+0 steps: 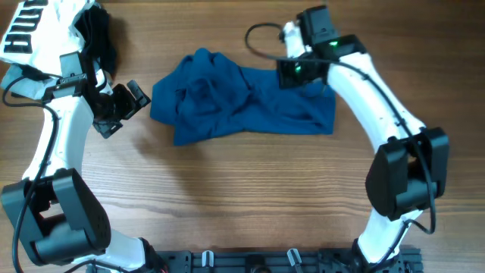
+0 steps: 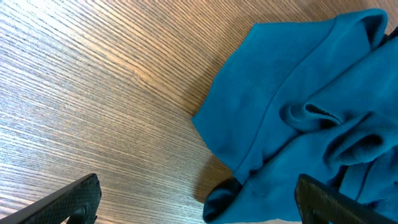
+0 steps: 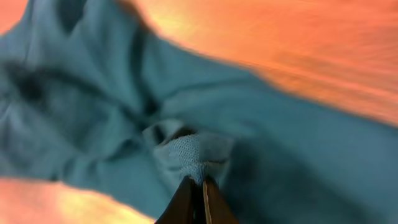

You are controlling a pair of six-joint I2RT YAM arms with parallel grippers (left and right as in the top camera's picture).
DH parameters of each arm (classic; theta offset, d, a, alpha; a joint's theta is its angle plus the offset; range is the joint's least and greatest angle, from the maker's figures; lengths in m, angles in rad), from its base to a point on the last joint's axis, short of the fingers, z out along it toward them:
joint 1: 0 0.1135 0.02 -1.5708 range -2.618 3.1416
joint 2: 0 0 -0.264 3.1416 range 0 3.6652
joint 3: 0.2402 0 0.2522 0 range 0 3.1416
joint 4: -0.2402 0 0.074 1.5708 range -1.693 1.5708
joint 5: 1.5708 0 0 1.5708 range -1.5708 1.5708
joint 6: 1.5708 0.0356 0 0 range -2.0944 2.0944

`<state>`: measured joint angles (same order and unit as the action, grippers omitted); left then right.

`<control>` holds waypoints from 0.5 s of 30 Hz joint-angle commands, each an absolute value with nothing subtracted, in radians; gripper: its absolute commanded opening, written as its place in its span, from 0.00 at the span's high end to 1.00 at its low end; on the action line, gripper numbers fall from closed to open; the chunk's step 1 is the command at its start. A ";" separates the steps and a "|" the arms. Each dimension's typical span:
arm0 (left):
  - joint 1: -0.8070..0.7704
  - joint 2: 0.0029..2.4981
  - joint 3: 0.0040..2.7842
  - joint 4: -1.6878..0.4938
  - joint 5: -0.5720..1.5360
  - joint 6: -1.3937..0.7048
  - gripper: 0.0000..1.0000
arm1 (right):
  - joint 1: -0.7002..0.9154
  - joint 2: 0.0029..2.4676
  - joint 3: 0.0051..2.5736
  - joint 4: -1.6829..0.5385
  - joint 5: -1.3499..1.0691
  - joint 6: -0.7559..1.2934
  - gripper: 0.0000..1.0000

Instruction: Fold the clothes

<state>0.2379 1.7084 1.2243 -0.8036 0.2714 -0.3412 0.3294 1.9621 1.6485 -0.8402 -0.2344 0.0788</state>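
The deep-blue garment point(image 1: 242, 102) lies crumpled on the wooden table point(image 1: 227, 197), its long axis running from one gripper across to the other. The right gripper point(image 3: 196, 186) has its jaws almost together, pinching a small raised fold of the cloth at their tips. The rest of the garment spreads ahead of them and to both sides. The left gripper point(image 2: 198, 193) stands with jaws wide, holding nothing. The garment's edge and a curled corner sit just ahead, toward its right-hand finger, with bare wood toward the other. The left arm looks nearest the free end, so a short reach forward should put that corner between its jaws.
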 commanded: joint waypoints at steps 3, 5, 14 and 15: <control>0.237 1.692 1.239 -0.801 0.280 -0.321 0.00 | 0.484 1.962 1.518 -0.857 -0.271 0.053 0.95; 0.237 1.692 1.239 -0.801 0.280 -0.321 0.00 | 0.520 1.962 1.491 -0.897 -0.271 0.052 0.89; 0.237 1.693 1.239 -0.801 0.281 -0.316 0.00 | 0.403 1.929 1.645 -0.868 -0.270 0.027 0.24; 0.228 1.697 1.239 -0.796 0.311 -0.261 0.00 | 0.376 1.929 1.645 -0.855 -0.271 0.029 0.22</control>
